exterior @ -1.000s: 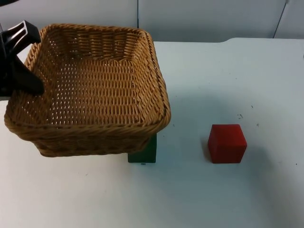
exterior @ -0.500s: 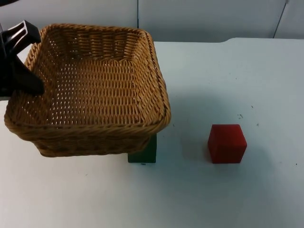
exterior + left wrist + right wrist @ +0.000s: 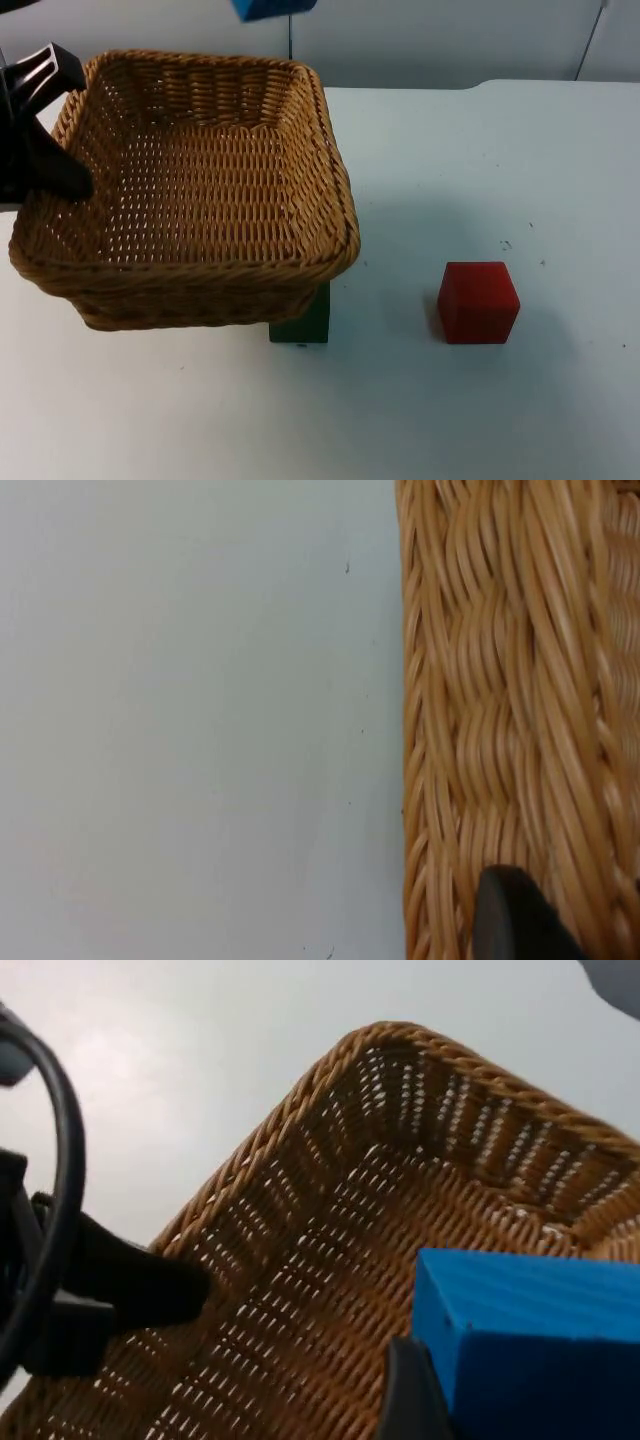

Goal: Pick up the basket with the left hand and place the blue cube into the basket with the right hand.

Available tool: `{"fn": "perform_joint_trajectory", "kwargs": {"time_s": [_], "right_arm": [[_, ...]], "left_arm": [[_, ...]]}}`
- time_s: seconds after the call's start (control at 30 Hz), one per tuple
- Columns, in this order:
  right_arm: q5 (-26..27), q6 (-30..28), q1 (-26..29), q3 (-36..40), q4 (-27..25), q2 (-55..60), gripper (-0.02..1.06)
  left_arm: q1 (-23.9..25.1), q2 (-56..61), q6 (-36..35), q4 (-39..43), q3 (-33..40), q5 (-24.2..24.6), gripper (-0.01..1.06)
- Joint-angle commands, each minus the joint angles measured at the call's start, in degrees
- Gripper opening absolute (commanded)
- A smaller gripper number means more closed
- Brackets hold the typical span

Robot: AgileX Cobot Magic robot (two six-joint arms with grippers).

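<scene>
A red cube sits alone on the white table toward the right, well apart from everything else. Nearer the middle, a green cube peeks out from beneath the front right corner of the basket, mostly hidden by the wicker.

The basket — a square, woven, tan one — hangs tilted above the table's left half, held aloft by the left gripper. Its black fingers are clamped over the basket's left rim, one finger reaching inside against the wall. From the left wrist, the outer wicker wall runs beside bare table, with a black fingertip pressed on the weave. The basket's inside holds nothing.

Farther back, at the top edge of the overhead picture, the blue cube hangs in the air just beyond the basket's far rim, in front of the grey wall. The right wrist picture shows that cube gripped close to the camera, a dark finger of the right gripper against its side — clenched on it, with the basket's open interior below and the left gripper on the far rim.
</scene>
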State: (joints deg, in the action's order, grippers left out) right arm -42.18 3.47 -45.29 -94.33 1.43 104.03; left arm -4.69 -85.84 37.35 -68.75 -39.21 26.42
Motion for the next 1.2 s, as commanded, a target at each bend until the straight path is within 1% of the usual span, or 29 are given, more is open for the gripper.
{"fn": "perform_joint_trajectory", "kwargs": {"time_s": [0.0,0.13,0.33,0.6,0.77,0.93,0.97,1.03,1.07,1.1,1.17], "right_arm": [[-0.4,-0.9,-1.4,-2.0,-0.1,3.6,0.0],[-0.6,-1.0,-2.8,-4.0,-0.1,9.2,0.0],[-1.4,-1.6,-2.9,-5.8,-0.1,15.4,0.0],[-0.7,-2.4,-2.9,-5.8,-0.2,18.2,0.0],[0.0,-2.5,-2.9,-5.8,-1.8,19.5,0.0],[0.6,-2.5,-2.9,-5.8,-1.8,19.6,0.0],[0.6,-2.5,-2.9,-5.8,-1.8,19.6,0.01],[0.6,-2.5,-2.9,-5.8,-1.8,19.6,0.06],[0.6,-2.5,-2.9,-5.8,-1.8,19.6,0.06],[0.7,-2.5,-2.9,-5.8,-1.8,19.6,0.1],[0.7,-2.5,-2.9,-5.8,-1.9,19.6,0.23]], "left_arm": [[0.0,0.9,0.1,-1.6,0.0,0.9,0.0],[0.0,0.9,0.1,-1.6,0.0,0.9,0.0],[0.0,0.9,0.1,-1.6,0.0,1.1,0.0],[0.0,0.9,0.1,-1.6,0.0,1.4,0.0],[0.0,0.9,0.1,-1.6,0.0,1.5,0.0],[0.0,0.9,0.1,-1.6,0.0,1.7,0.0],[0.0,0.9,0.1,-1.6,0.0,1.9,0.0],[0.0,0.9,0.1,-1.6,0.0,1.9,0.0],[0.0,0.9,0.1,-1.6,0.0,1.9,0.0],[0.0,0.9,0.1,-1.6,0.0,1.9,0.0],[0.0,0.9,0.1,-1.6,0.0,1.9,0.0]]}}
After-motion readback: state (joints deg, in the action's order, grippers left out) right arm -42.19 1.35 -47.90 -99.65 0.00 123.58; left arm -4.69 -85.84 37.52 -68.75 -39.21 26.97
